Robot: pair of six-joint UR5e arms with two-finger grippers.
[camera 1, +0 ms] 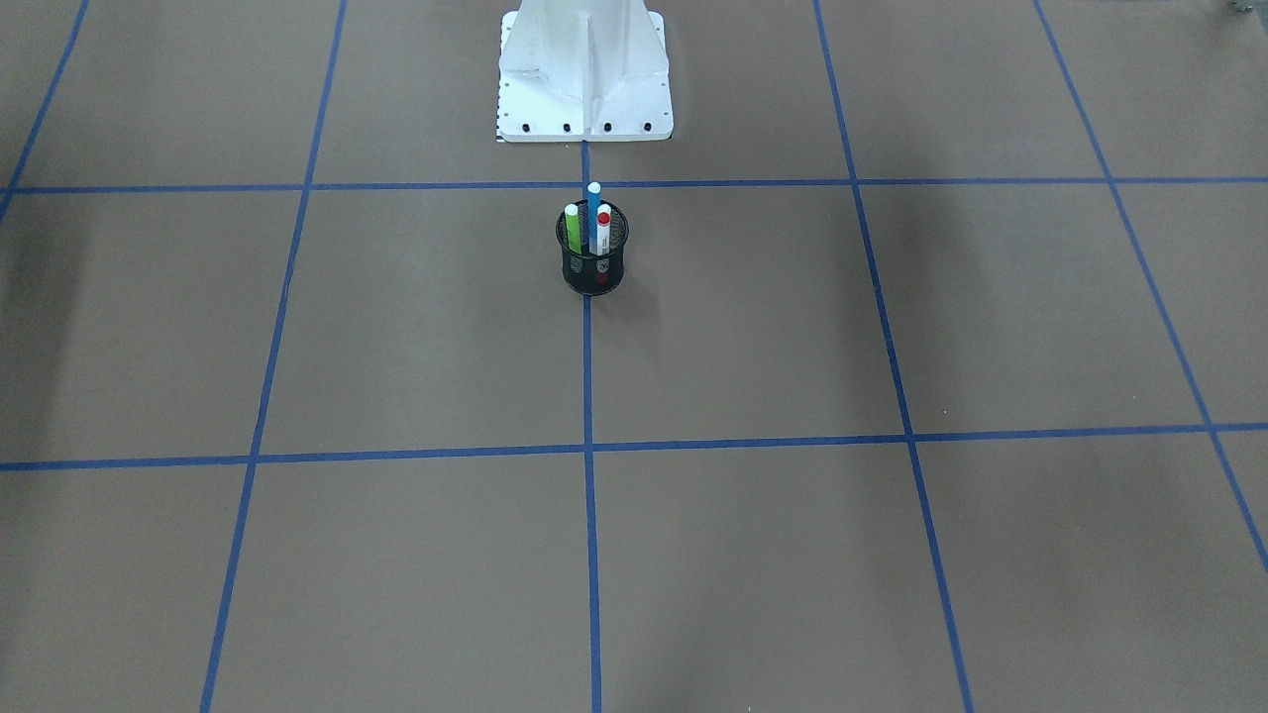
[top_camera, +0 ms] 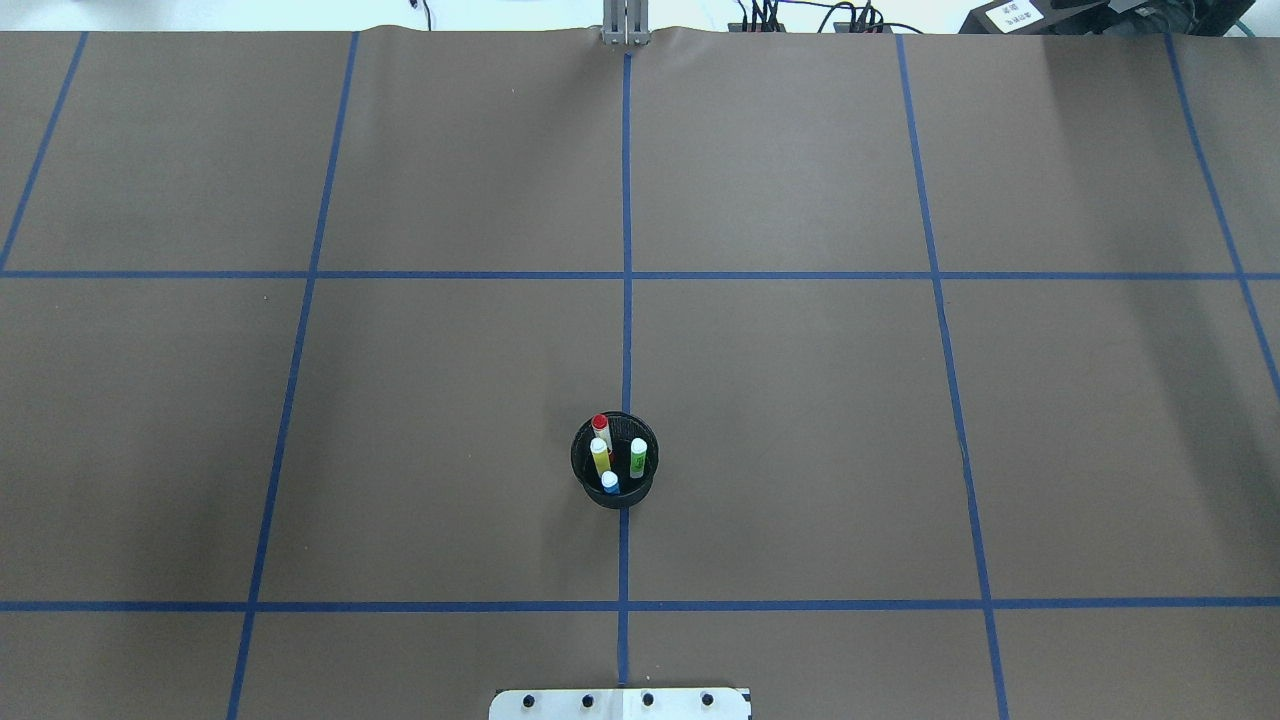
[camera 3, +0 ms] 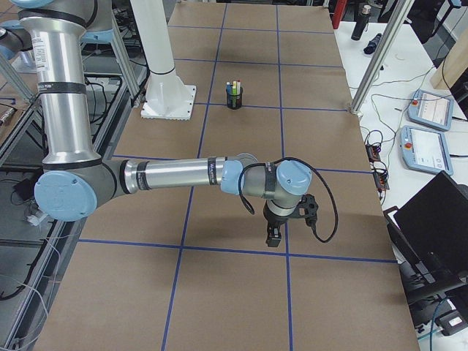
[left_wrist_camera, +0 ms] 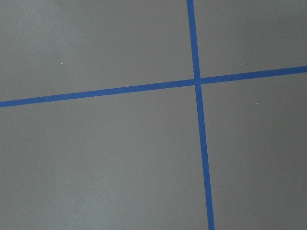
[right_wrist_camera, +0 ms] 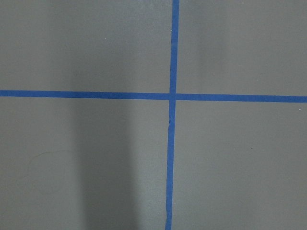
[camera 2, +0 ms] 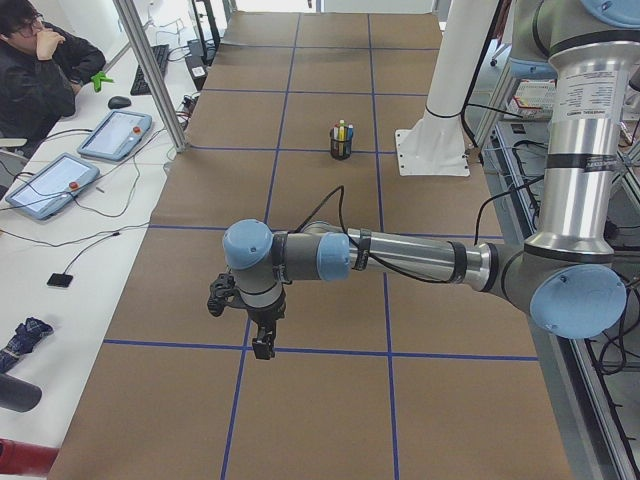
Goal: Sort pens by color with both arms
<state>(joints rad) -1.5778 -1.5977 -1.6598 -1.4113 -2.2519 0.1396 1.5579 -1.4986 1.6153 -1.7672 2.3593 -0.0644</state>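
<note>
Four pens stand upright in a black mesh cup (top_camera: 616, 492) on the table's centre line, near the robot's base. In the overhead view they are the white pen with red cap (top_camera: 600, 423), the yellow pen (top_camera: 601, 457), the lime green pen (top_camera: 638, 456) and the blue pen (top_camera: 610, 482). The front view shows the green (camera 1: 573, 227), blue (camera 1: 593, 210) and red-capped (camera 1: 603, 229) pens; the yellow one is hidden there. The left gripper (camera 2: 262, 345) hangs above the table far from the cup (camera 2: 341, 147). The right gripper (camera 3: 273, 238) does the same at the other end. I cannot tell if either is open or shut.
The white base pedestal (camera 1: 584, 79) stands just behind the cup. Blue tape lines (top_camera: 626, 300) divide the brown table into squares. An operator (camera 2: 40, 70) sits beside tablets (camera 2: 115, 135) on a side bench. Both wrist views show only tape crossings.
</note>
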